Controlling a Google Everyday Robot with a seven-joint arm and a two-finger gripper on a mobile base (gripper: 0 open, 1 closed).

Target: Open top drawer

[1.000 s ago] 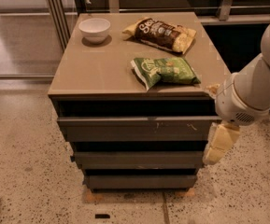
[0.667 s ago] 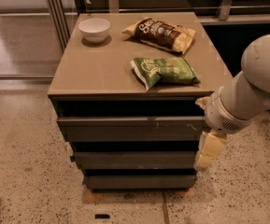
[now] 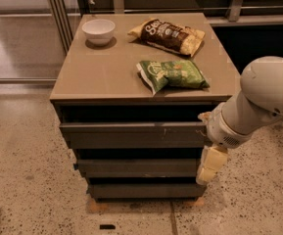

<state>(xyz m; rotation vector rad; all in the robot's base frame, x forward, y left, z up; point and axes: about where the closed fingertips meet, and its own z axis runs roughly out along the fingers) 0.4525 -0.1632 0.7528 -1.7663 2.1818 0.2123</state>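
Note:
The top drawer (image 3: 131, 134) is the widest dark-grey front, just under the tan cabinet top (image 3: 97, 77), with pale scratch marks right of centre. It sticks out slightly beyond the two narrower fronts below, the middle drawer (image 3: 136, 167) and the bottom drawer (image 3: 141, 190). My gripper (image 3: 207, 169) hangs pale and pointing down from the white arm (image 3: 258, 102). It is at the cabinet's right front corner, level with the middle drawer's right end and just below the top drawer's right end.
On the cabinet top lie a white bowl (image 3: 98, 31), a brown snack bag (image 3: 168, 35) and a green snack bag (image 3: 173, 74). A glass partition (image 3: 18, 33) stands at the left. A dark bench (image 3: 258, 38) is at the back right. Speckled floor (image 3: 28, 190) surrounds the cabinet.
My arm has swung left and a little lower, bringing the gripper from beside the cabinet's right edge to in front of its right front corner. The drawers look unmoved.

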